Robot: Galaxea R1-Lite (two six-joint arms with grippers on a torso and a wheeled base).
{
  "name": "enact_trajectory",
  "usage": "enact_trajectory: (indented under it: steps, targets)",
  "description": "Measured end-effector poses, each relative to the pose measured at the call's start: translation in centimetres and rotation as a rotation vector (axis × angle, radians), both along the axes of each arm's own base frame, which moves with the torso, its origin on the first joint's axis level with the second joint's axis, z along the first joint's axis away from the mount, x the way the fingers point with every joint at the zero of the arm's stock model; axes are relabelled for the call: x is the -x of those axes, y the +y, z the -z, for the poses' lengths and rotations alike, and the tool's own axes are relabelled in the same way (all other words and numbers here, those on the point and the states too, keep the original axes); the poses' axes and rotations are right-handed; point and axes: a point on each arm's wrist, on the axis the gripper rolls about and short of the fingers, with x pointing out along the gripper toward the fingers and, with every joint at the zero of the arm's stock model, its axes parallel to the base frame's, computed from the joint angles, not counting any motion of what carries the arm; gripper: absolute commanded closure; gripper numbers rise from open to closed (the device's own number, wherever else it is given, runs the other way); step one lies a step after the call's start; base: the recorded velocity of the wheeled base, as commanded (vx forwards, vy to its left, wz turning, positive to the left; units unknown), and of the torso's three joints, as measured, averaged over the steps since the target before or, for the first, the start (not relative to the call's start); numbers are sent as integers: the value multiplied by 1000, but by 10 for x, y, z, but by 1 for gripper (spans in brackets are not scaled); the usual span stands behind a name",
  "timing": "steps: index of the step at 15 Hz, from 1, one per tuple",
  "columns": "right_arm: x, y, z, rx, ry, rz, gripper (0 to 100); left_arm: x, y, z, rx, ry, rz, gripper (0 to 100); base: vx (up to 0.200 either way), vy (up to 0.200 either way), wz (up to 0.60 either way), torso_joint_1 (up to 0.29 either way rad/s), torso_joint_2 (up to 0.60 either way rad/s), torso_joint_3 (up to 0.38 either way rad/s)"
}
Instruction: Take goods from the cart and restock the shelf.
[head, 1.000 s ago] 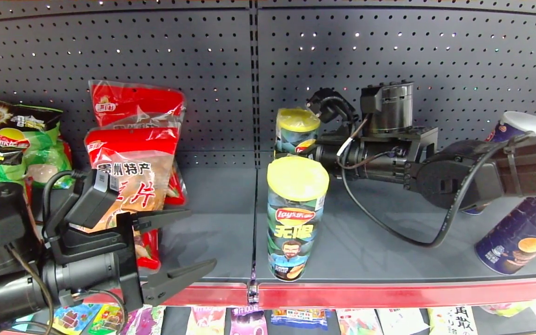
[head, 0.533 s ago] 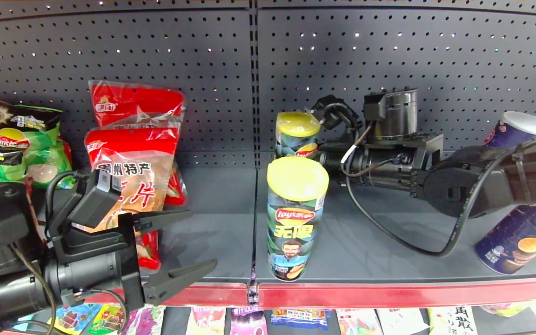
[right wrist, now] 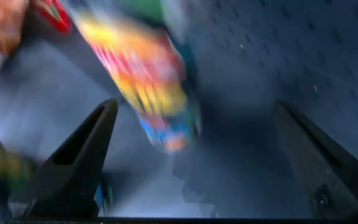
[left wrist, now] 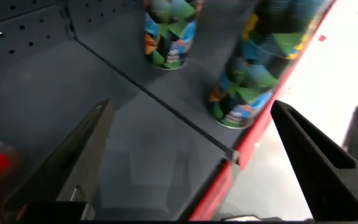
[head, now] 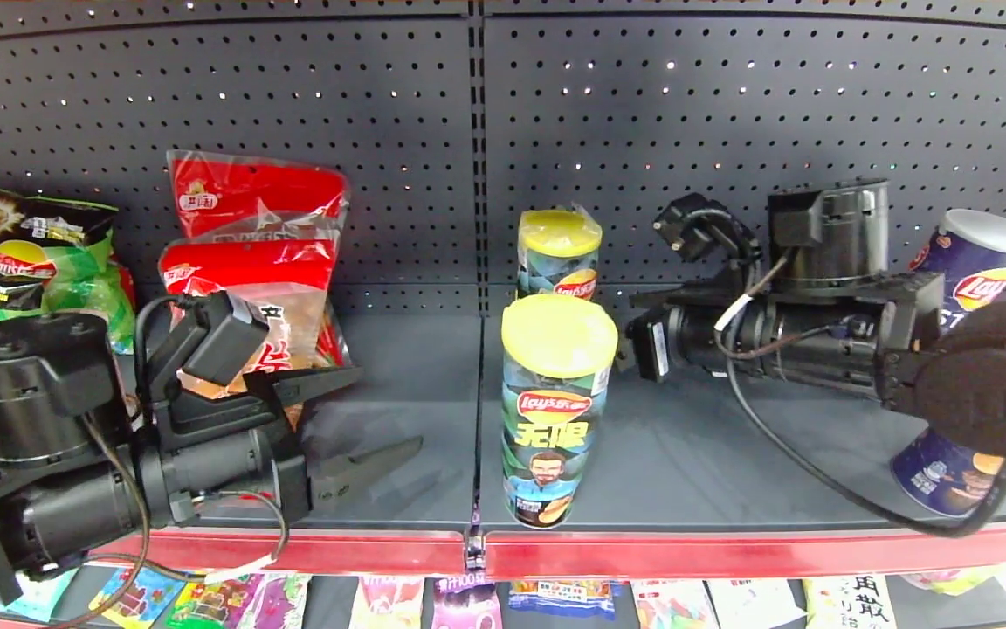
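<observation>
The tall front cardboard crisp canister (head: pixel 551 437) has a yellow plastic lid over a wrap of blue, green and teal shards, with a red-and-yellow logo and a cartoon face. The rear yellow-lidded canister (head: pixel 558 258) repeats it. The clear plastic snack bags (head: pixel 245 271) are red-topped with beige contents. The green foil crisp bags (head: pixel 58 253) have black tops. The navy cardboard canister (head: pixel 979 262) has a white lid. The dark grey metal shelf (head: pixel 686 454) has a red front edge and a back panel dotted with holes. The left gripper (head: pixel 389 408) is black.

right end effector (right wrist: pixel 196 104): fingers (right wrist: pixel 79 162) spread wide | chip can (right wrist: pixel 145 81): blurred, between them | pegboard wall (right wrist: pixel 303 50): behind can
</observation>
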Motion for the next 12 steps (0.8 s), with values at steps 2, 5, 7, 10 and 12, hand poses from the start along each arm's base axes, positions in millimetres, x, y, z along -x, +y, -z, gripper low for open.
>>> enact_trajectory:
  steps: [2,5,7,10,12]
  targets:
    - [18,-17,1,8,10,21,0,-10,-3,3,-29,-12,-38,0,0,0,0,0,0,0]
    - [59,-42,7,22,28,26,0,-22,-13,18,-104,-20,-9,0,0,0,0,0,0,0]
    - [85,-57,10,22,25,25,0,-28,-23,26,-126,-8,17,0,0,0,0,0,0,0]
    - [117,-76,8,1,-11,24,0,-35,-43,33,-140,5,58,0,0,0,0,0,0,0]
    - [129,-82,4,-15,-39,23,0,-38,-51,39,-155,18,59,0,0,0,0,0,0,0]
